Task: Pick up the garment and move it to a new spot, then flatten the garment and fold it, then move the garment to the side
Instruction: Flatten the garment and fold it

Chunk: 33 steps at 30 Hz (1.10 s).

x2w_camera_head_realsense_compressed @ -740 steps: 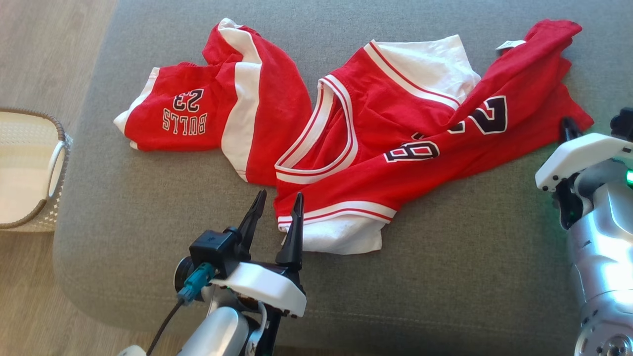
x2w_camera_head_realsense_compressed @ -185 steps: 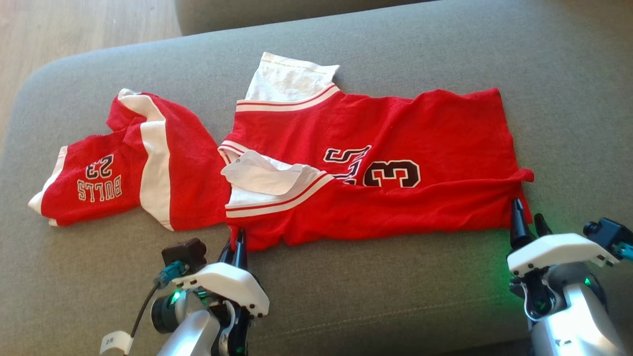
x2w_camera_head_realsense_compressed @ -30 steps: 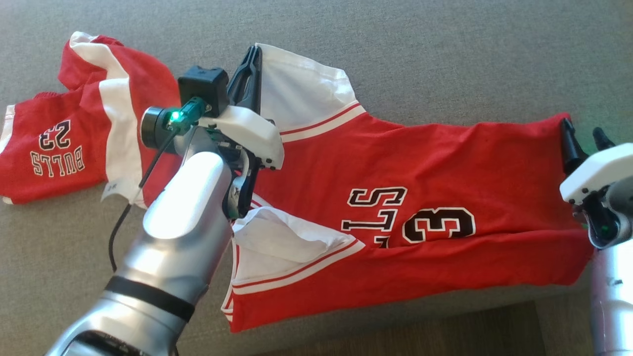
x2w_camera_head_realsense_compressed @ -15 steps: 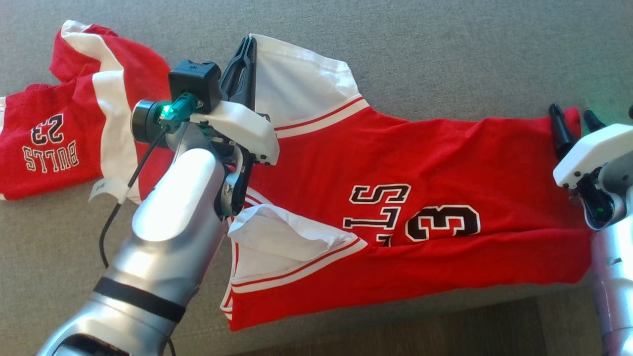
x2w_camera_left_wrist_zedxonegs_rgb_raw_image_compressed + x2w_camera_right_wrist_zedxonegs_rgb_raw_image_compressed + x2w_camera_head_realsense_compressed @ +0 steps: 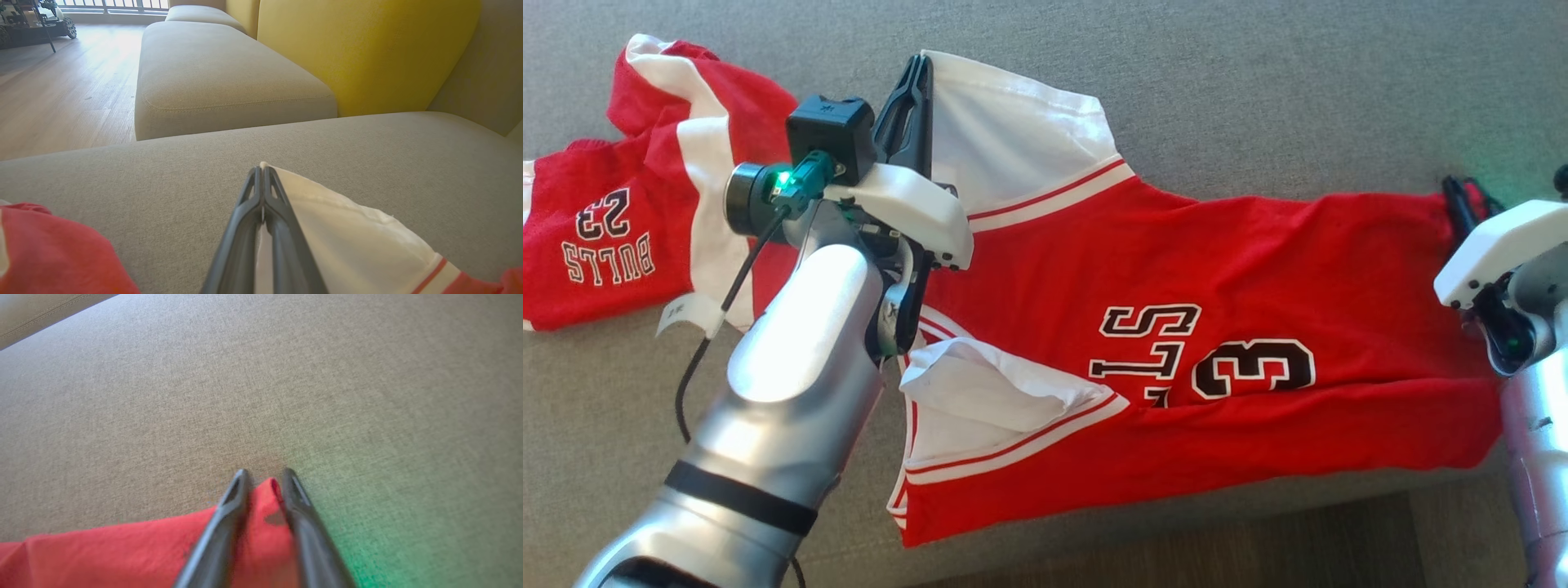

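Observation:
The garment (image 5: 1176, 269), a red jersey with white sleeves and black numbers, lies spread across the grey sofa seat (image 5: 1258, 98). My left gripper (image 5: 919, 61) is shut on the far corner of its white sleeve (image 5: 347, 228), and the left wrist view has the closed tips (image 5: 261, 167) pinching the cloth's edge. At the right, my right gripper (image 5: 1462, 186) straddles the jersey's red hem corner (image 5: 122, 547). In the right wrist view its tips (image 5: 264, 473) stand a little apart with the cloth peak between them.
Red shorts (image 5: 613, 220) lettered BULLS 23 lie crumpled at the seat's left end, touching the jersey. The seat's front edge and dark floor (image 5: 1258, 547) run along the bottom. A second grey seat (image 5: 212, 77) and a yellow back cushion (image 5: 367, 49) stand beyond.
My right gripper has moved forward over the red hem corner and its jaws have narrowed around it. My left gripper has drawn the white sleeve slightly left and farther away.

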Motion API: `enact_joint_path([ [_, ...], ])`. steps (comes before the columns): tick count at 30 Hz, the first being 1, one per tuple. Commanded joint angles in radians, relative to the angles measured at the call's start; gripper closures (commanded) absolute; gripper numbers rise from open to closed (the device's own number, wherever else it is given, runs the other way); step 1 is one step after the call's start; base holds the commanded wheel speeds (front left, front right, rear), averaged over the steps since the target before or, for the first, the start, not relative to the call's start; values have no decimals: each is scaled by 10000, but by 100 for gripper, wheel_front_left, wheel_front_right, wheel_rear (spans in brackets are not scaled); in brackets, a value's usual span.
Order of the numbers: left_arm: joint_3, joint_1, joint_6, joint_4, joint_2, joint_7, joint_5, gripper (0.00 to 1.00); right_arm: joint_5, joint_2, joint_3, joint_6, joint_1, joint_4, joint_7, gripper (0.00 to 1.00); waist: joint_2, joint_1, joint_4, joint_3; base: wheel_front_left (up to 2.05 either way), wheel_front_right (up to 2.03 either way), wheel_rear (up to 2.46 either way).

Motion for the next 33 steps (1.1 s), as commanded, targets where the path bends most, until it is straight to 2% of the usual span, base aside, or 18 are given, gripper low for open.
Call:
enact_joint_path([
  [1, 333, -150, 76, -342, 304, 10, -42, 100, 79, -81, 282, 71, 45, -45, 77, 100, 0, 0, -15, -40, 0, 0, 0],
  [10, 552, 135, 115, -688, 391, -117, -364, 100, 377, -243, 517, 71, 166, -282, -870, 100, 0, 0, 31, -401, 0, 0, 0],
  [14, 514, 476, 31, -1027, 604, -72, -441, 100, 627, -334, 531, 71, 469, -462, -1131, 100, 0, 0, 100, -624, 0, 0, 0],
  [20, 772, 949, 178, -1728, 899, -165, -625, 100, 746, -536, 276, 71, 818, -533, -1327, 100, 0, 0, 217, -877, 0, 0, 0],
  [27, 803, 970, 130, -1988, 994, -169, -711, 100, 653, -594, 243, 71, 518, -514, -1371, 100, 0, 0, 238, -762, 0, 0, 0],
  [33, 788, 385, -81, -1865, 1102, -188, -625, 100, 544, -626, 307, 71, -56, -310, -1614, 100, 0, 0, 195, -495, 0, 0, 0],
])
